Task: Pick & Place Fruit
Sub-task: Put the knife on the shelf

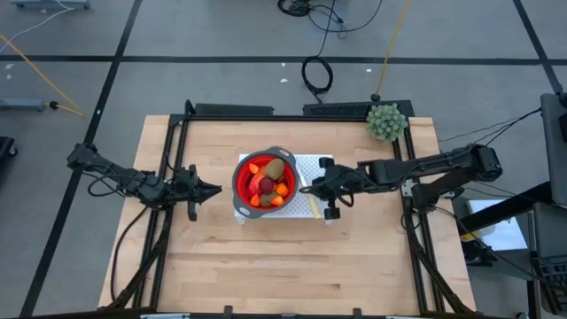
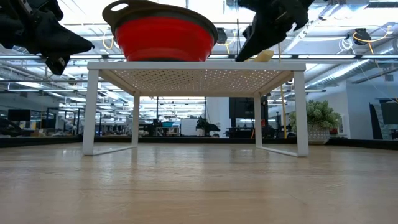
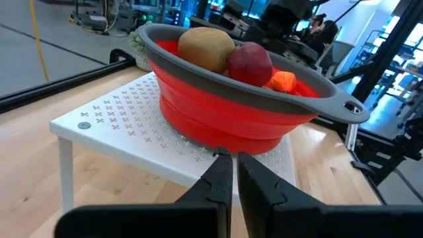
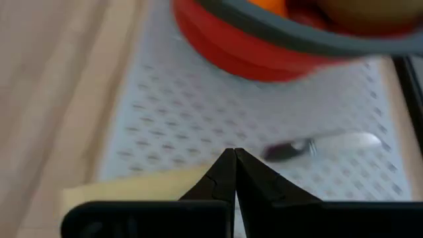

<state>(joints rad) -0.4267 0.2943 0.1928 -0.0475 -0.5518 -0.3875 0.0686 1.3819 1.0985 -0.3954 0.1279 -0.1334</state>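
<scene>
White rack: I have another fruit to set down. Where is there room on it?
The red bowl fills most of the white rack. The strip beside it holds the knife under the right gripper. Bare wooden table surrounds it.

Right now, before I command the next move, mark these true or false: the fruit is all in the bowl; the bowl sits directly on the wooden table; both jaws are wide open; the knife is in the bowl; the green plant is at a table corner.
1. The toy fruit lies in the red collapsible bowl with a grey rim. True.
2. The bowl sits directly on the wooden table. False: it stands on a white perforated metal rack.
3. Both jaws are wide open. False: the left gripper and right gripper are shut.
4. The knife lies in the bowl. False: the slim knife lies on the rack beside it.
5. The green bushy plant ball sits at a table corner. True.
</scene>
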